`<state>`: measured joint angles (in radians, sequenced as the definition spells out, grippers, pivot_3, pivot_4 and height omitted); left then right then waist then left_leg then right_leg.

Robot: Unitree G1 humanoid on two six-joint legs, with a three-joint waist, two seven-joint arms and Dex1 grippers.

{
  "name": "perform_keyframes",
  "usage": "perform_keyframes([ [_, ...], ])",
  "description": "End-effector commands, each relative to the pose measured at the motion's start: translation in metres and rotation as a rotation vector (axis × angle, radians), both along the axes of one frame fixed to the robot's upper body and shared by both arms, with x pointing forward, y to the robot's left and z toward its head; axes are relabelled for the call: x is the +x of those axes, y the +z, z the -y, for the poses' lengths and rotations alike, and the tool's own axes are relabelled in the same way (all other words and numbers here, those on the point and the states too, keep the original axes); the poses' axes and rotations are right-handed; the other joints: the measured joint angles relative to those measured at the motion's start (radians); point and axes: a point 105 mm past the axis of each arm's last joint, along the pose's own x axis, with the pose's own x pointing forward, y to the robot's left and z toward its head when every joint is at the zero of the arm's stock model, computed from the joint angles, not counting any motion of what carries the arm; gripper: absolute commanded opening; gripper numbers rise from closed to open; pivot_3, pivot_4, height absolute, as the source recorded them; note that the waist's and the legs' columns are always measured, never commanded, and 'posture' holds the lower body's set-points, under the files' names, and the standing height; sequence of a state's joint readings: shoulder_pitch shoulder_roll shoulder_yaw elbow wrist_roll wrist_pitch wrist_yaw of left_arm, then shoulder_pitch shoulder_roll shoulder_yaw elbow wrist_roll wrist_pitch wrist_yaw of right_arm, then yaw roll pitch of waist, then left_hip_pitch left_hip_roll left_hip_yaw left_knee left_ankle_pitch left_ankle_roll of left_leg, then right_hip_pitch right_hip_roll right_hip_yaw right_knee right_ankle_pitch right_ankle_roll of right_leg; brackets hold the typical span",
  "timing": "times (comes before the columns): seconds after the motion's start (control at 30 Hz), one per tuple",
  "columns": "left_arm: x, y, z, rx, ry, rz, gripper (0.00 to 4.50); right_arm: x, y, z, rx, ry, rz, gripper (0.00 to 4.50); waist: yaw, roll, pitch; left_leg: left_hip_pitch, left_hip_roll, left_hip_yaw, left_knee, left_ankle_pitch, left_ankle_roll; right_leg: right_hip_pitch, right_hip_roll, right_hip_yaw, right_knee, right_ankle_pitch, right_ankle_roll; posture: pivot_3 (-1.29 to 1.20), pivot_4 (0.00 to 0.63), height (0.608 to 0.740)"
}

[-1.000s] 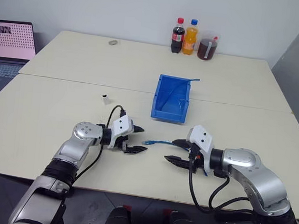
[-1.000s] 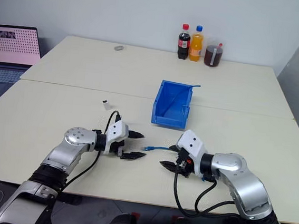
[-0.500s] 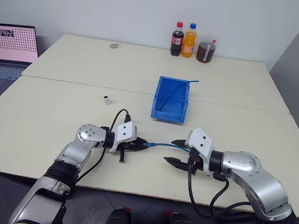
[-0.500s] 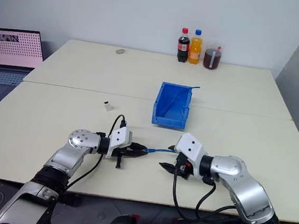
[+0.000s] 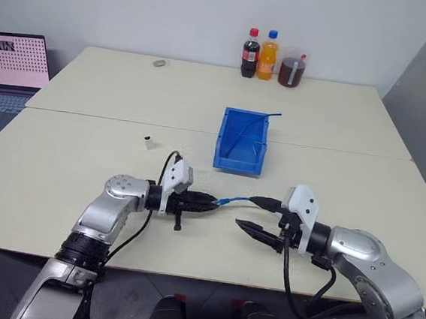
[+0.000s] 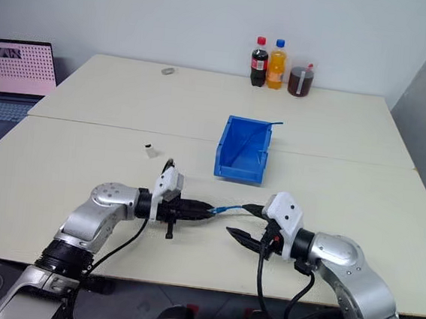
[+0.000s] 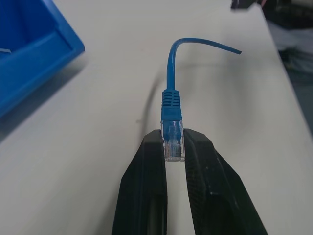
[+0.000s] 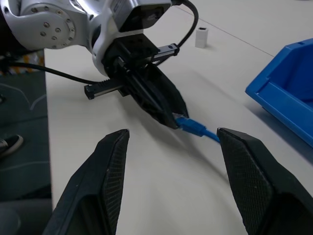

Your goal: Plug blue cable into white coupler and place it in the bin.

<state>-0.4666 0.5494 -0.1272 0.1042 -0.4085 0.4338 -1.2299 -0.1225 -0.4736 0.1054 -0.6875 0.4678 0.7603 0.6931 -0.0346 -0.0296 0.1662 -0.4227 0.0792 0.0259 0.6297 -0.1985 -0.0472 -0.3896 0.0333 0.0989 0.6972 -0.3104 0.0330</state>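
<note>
My left gripper point(image 5: 210, 201) is shut on the clear plug of the blue cable point(image 7: 168, 73) and holds it just above the table. The short cable arcs away from the plug toward my right gripper point(image 5: 246, 212), and its far end hangs free. That gripper is open, its fingers point(image 8: 113, 161) apart and the cable point(image 8: 196, 128) behind the back one, with nothing held. The white coupler point(image 5: 149, 142) stands alone on the table, to the far left of both grippers. The bin point(image 5: 237, 164) sits beyond the grippers at mid-table.
A thinner blue cable point(image 5: 272, 115) leans inside the bin and pokes over its back right corner. Two bottles point(image 5: 250, 54) and a jug point(image 5: 290, 67) stand at the far edge. A laptop point(image 5: 11, 65) is at the far left. A small round object point(image 5: 159, 63) lies at the back.
My left gripper, open beside the cable end a second ago, has shut on the plug and lifted it. The right gripper has drawn back a little, still open.
</note>
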Motion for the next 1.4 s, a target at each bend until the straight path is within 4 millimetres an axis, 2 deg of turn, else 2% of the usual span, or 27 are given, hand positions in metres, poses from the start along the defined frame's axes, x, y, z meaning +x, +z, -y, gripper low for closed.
perform_keyframes([
  [0.03,-0.003,0.034,0.003,-0.112,-0.021,-0.027,0.22,-0.005,0.013,-0.002,0.09,-0.007,-0.026,3.04,0.0,0.0,0.0,0.0,0.0,0.0,0.0,0.0,0.0,0.0,0.0,0.0,0.0,0.0,0.0,0.0,0.15,0.74],
  [0.23,-0.004,0.052,0.006,-0.236,-0.015,-0.135,0.22,0.001,0.019,-0.001,0.216,-0.064,-0.107,3.04,-0.001,-0.001,0.001,0.0,0.0,0.0,0.0,0.0,0.0,0.0,0.0,0.0,0.0,0.0,0.0,0.0,0.15,0.74],
  [0.53,-0.01,0.078,0.016,-0.411,-0.049,-0.284,0.22,0.022,0.027,-0.007,0.406,-0.106,-0.184,3.04,-0.007,-0.001,0.001,0.0,0.0,0.0,0.0,0.0,0.0,0.0,0.0,0.0,-0.001,0.0,0.0,0.0,0.15,0.74],
  [0.87,-0.016,0.081,0.017,-0.425,-0.064,-0.336,0.22,0.034,0.047,-0.009,0.529,-0.064,-0.19,3.04,-0.012,-0.001,0.002,0.0,0.0,-0.001,-0.001,0.0,0.0,0.0,0.0,0.0,-0.001,0.0,0.0,0.0,0.15,0.74],
  [1.17,-0.019,0.082,0.017,-0.425,-0.069,-0.35,0.22,0.04,0.055,-0.013,0.561,-0.02,-0.195,3.04,-0.018,-0.001,0.002,0.0,0.0,-0.001,-0.002,0.0,0.0,0.0,0.0,0.0,-0.002,0.0,-0.001,0.0,0.15,0.74],
  [1.4,-0.021,0.08,0.015,-0.417,-0.074,-0.357,0.22,0.036,0.059,-0.019,0.581,0.036,-0.216,1.7,-0.021,-0.001,0.002,-0.001,0.0,-0.001,-0.002,0.0,0.0,0.0,0.0,0.0,-0.002,0.0,-0.001,0.0,0.15,0.74],
])
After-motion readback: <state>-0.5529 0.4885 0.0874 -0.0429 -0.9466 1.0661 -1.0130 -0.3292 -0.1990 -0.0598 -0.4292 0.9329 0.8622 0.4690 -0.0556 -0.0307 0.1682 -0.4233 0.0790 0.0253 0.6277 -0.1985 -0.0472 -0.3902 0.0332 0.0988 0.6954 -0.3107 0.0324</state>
